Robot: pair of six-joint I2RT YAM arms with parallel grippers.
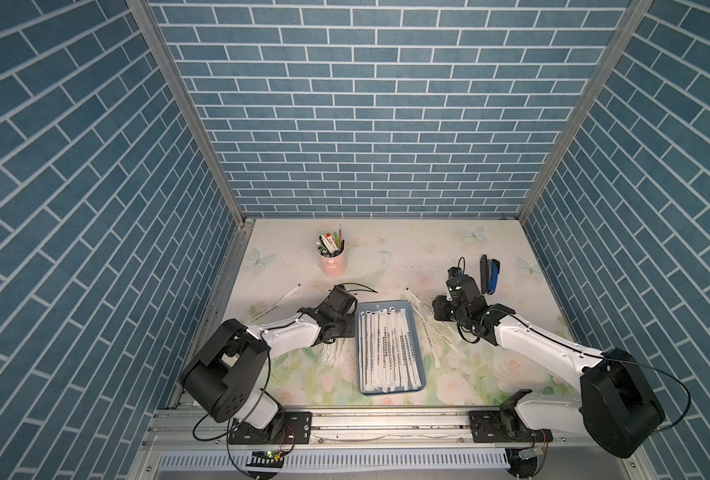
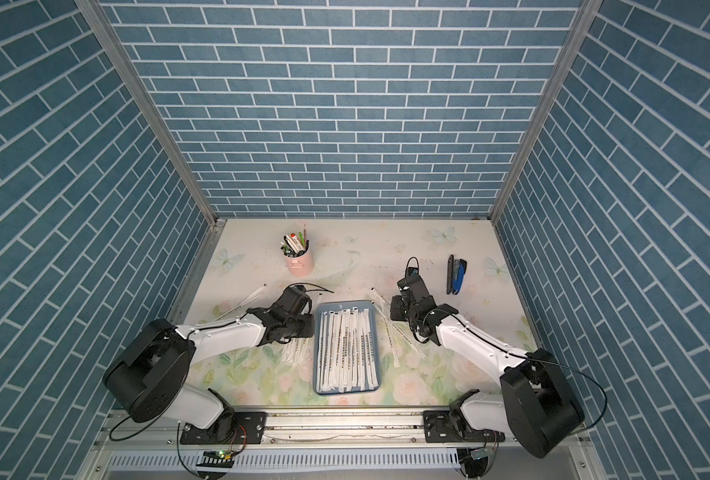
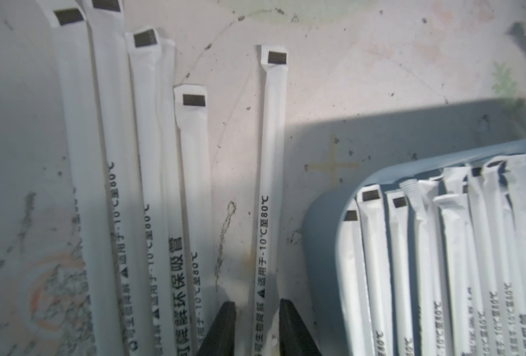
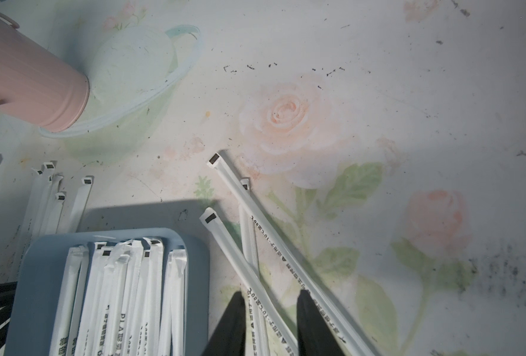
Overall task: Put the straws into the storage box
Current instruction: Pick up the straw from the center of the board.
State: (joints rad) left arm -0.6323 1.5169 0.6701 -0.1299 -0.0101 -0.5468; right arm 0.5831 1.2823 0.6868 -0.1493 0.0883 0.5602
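Left fingers straddle one straw, right fingers span crossed straws — both narrowly parted, bases cropped

The right gripper holds its black fingers apart astride loose white paper-wrapped straws crossed on the floral tabletop. Just beside them is the shallow blue plastic storage box, which holds more straws. A pink cylindrical cup sits farther off.

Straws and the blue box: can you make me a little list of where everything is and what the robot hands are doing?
storage box: blue, a row of straws lies inside
loose straws: outside the box, on both sides
left gripper: open, fingers either side of one loose straw
right gripper: open, crossed loose straws between its fingers
farther back: pink cup with pens, stapler
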